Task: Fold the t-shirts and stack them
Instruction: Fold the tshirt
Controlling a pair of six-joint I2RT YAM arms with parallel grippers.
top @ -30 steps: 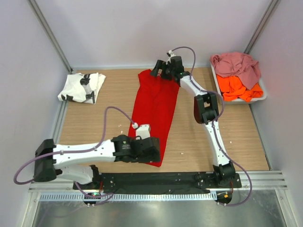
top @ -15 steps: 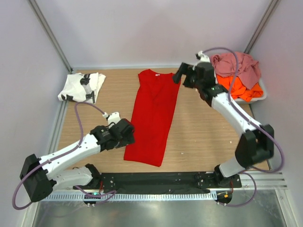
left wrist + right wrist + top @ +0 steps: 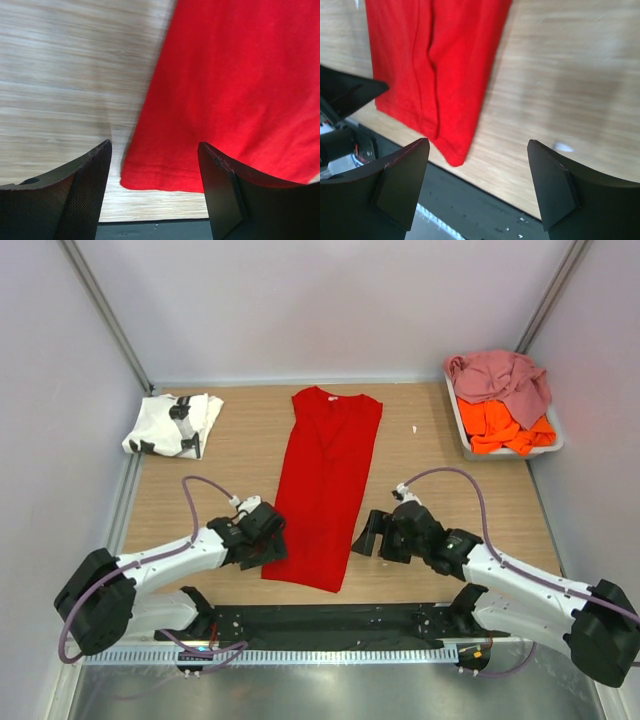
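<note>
Light wood-grain tabletop [image 3: 240,490], boxed in by plain pale back wall [image 3: 320,310], left wall [image 3: 50,390] and right wall [image 3: 600,370]. Grey metal posts [image 3: 107,315] at both far corners. Black mounting plate [image 3: 330,620] along near edge, then white slotted strip [image 3: 330,655], then brushed metal sheet [image 3: 320,695]. Lighting even, diffuse, shadows soft.

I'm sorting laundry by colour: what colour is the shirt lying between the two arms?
The shirt is plain bright red, clearest in the top external view.
</note>
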